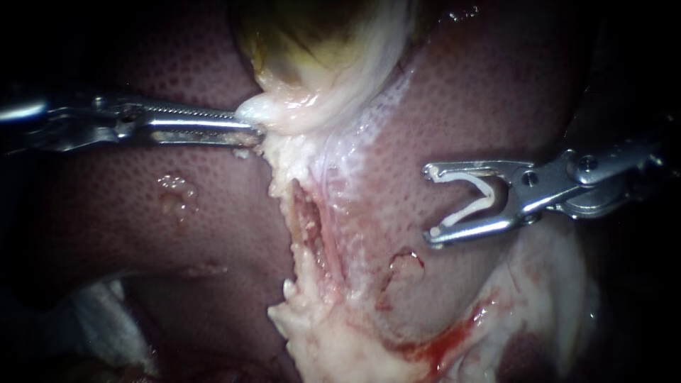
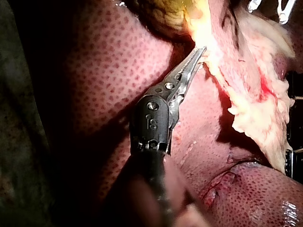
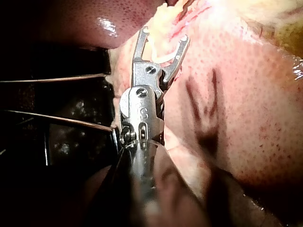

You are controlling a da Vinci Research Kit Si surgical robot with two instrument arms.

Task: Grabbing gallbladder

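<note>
The gallbladder, pale and yellow-green, hangs at the top centre over the dark red liver. My left instrument comes in level from the left. Its long toothed jaws lie nearly together, with their tips pinching the gallbladder's white lower edge. The left wrist view shows the same jaws meeting that pale edge. My right instrument hovers off to the right over the liver, well apart from the gallbladder. Its jaws stand wide and carry a white clip between them, also seen in the right wrist view.
A ragged strip of raw pale tissue runs down from the gallbladder between the liver lobes. A little blood lies at the lower right. White gauze shows at the lower left.
</note>
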